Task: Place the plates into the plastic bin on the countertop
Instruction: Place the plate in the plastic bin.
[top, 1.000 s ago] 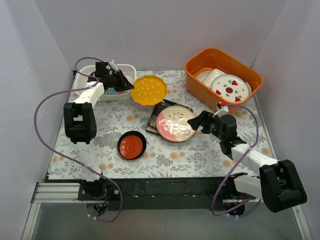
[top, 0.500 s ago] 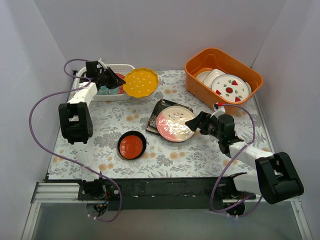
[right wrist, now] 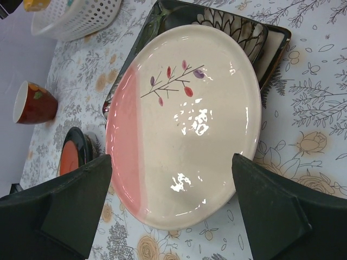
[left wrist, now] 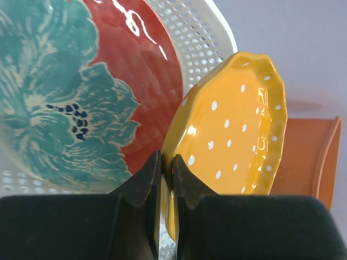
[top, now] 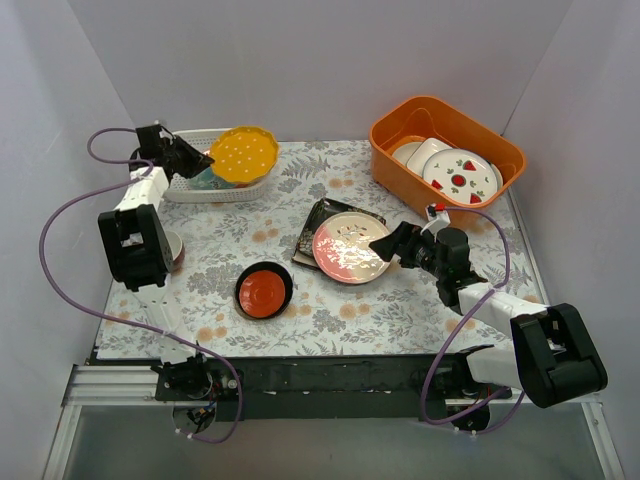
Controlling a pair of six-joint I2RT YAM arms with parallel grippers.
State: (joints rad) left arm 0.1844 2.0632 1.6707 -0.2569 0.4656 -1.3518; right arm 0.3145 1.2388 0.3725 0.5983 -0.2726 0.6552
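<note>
Lab test cell: plain white walls (top: 320,60) w/ printed countertop (top: 340,310).

Top view high above whole countertop (top: 400,300); wrist views close on yellow plate (left wrist: 233,130), pink plate (right wrist: 184,124).

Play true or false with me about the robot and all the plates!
1. The left gripper pinches the yellow dotted plate by its rim. True.
2. The white bin is empty. False: a teal-and-red plate lies in it.
3. The right gripper is open, close to the pink plate. True.
4. The small red dish is in the bin. False: it sits on the countertop.
5. The pink plate lies straight on the countertop. False: it rests on a dark floral square plate.
6. The orange tub holds white strawberry plates. True.
</note>
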